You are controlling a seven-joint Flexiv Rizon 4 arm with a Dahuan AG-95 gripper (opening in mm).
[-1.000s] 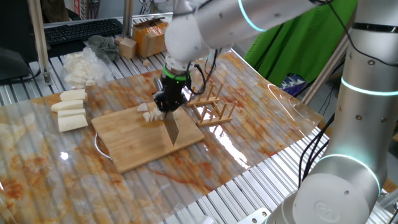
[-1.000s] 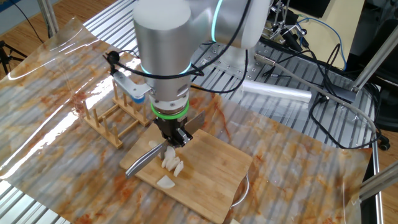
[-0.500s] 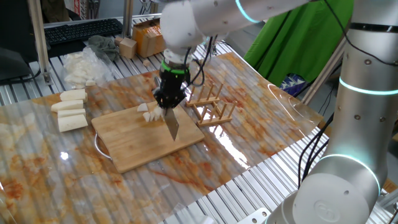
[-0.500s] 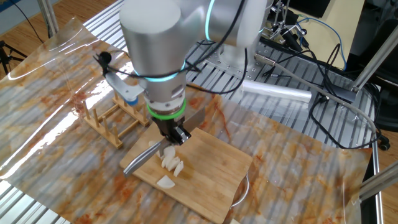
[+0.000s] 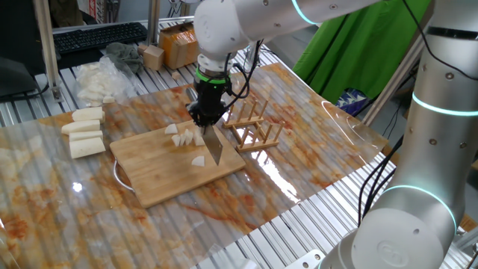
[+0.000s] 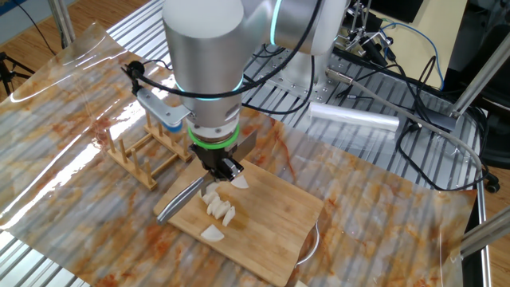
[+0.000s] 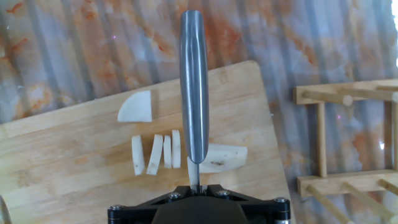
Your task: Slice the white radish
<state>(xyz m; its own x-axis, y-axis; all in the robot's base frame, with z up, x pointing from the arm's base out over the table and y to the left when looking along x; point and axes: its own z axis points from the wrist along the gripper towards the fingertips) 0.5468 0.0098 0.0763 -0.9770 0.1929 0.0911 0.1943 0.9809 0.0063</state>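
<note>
The jaws are clamped on the steel blade of a kitchen knife (image 5: 214, 144), so the black two-finger gripper (image 5: 205, 113) carries the tool with its blade pointing down toward the board. In the hand view the knife (image 7: 194, 93) runs straight out from the gripper body (image 7: 198, 205), seen along its spine, above the rectangular bamboo cutting board (image 7: 62, 162).

The white radish (image 7: 221, 157) lies on that board as pale pieces. The largest remaining chunk, stubby with a rounded end, sits just to 1 side of the blade, touching or nearly touching it. On the other side of the blade, 4 thin slices (image 7: 155, 153) stand close together in a row, and 1 wedge-shaped piece (image 7: 135, 107) lies a little farther along the board, apart from the row.

From one fixed view the cut pieces (image 5: 183, 139) sit near the far edge of the cutting board (image 5: 160, 175), with 1 piece (image 5: 198, 161) lying alone close to the blade tip. A slatted wooden rack (image 5: 254, 128) stands just beside the board. 3 longer white blocky chunks (image 5: 84, 131) are grouped on the streaked plastic-covered table (image 5: 45, 194), well apart from the board.

From the other fixed view the gripper (image 6: 221, 167) hangs over the board (image 6: 267, 231), the slices (image 6: 217, 209) just beside it.
</note>
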